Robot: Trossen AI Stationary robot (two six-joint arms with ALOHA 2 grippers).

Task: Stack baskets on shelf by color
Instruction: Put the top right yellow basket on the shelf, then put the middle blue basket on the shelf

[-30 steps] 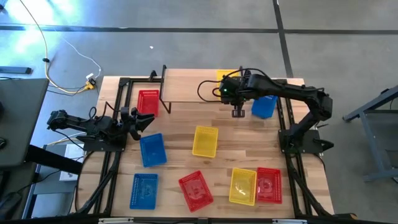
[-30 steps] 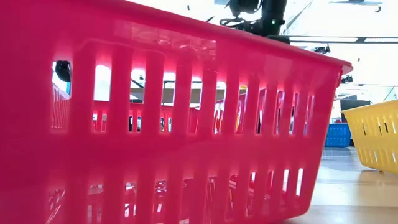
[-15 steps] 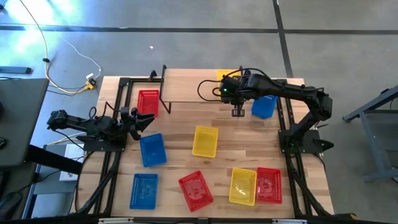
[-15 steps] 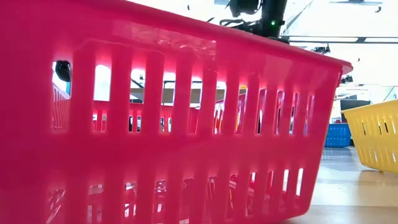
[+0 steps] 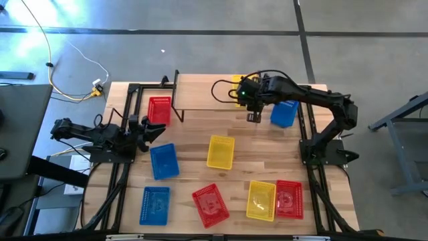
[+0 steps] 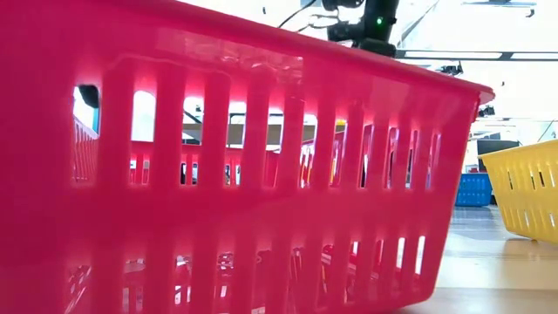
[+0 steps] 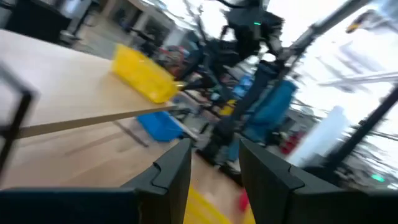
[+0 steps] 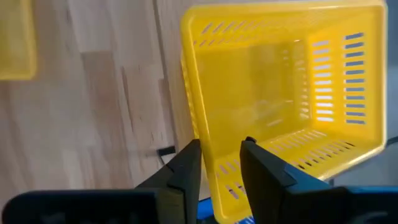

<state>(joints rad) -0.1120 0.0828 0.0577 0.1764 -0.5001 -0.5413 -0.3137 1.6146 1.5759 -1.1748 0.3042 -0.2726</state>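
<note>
I see the big wooden table (image 5: 194, 164) with the shelf (image 5: 207, 100) near its far edge. My right gripper (image 5: 253, 118) hangs over the shelf's right end, its fingers (image 8: 186, 168) a small way apart and holding nothing. A yellow basket (image 8: 280, 81) sits on the shelf just under it. A red basket (image 5: 159, 110) stands by the shelf's left end and a blue basket (image 5: 284, 114) by its right. The other six lie spread on the table. My left gripper (image 5: 150, 128) waits at the left side, a little open and empty.

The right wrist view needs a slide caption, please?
Right gripper open above a yellow basket on the shelf.
</note>
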